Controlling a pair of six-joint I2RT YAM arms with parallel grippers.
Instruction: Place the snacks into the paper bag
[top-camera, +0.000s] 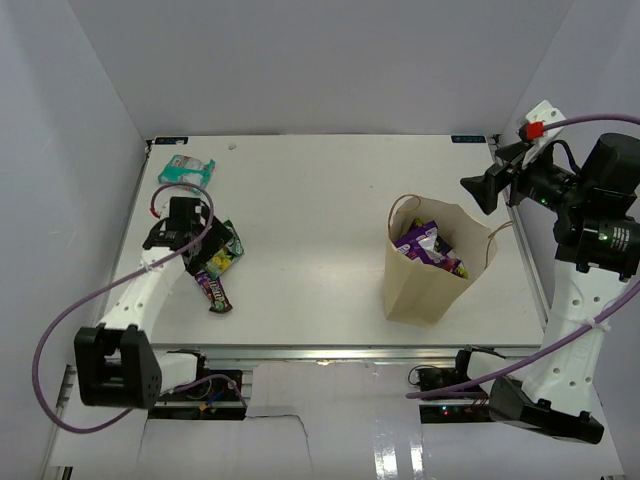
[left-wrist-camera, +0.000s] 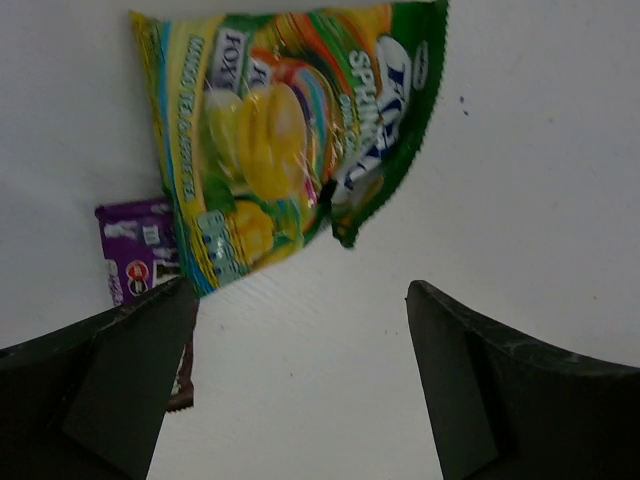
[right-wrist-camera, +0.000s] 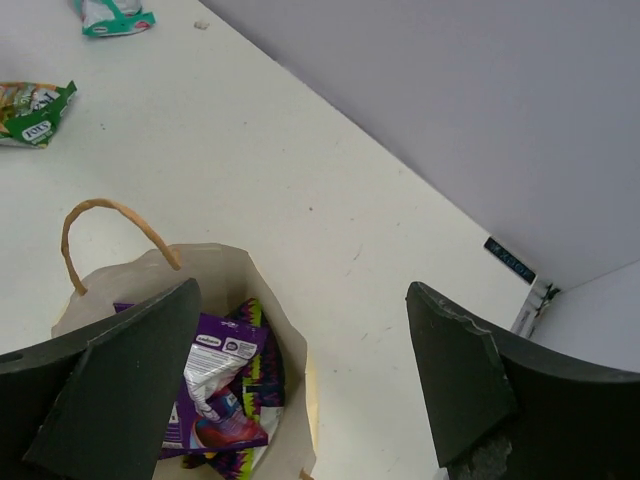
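Top external view is showing the paper bag (top-camera: 430, 285) standing upright right of centre, a purple chip bag (top-camera: 420, 243) lying inside; the right gripper (right-wrist-camera: 300, 340) is hovering above it, jaws spread, empty; the left gripper (left-wrist-camera: 300, 335) is gaping wide, empty, over the green-yellow bag (left-wrist-camera: 290, 130).

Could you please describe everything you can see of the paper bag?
The paper bag is plain tan kraft paper, standing upright and open on the right half of the white table. Its rectangular mouth gapes upward, with a thin brown cord handle arching from the rim. Purple snack packets lie inside. Nothing grips it.
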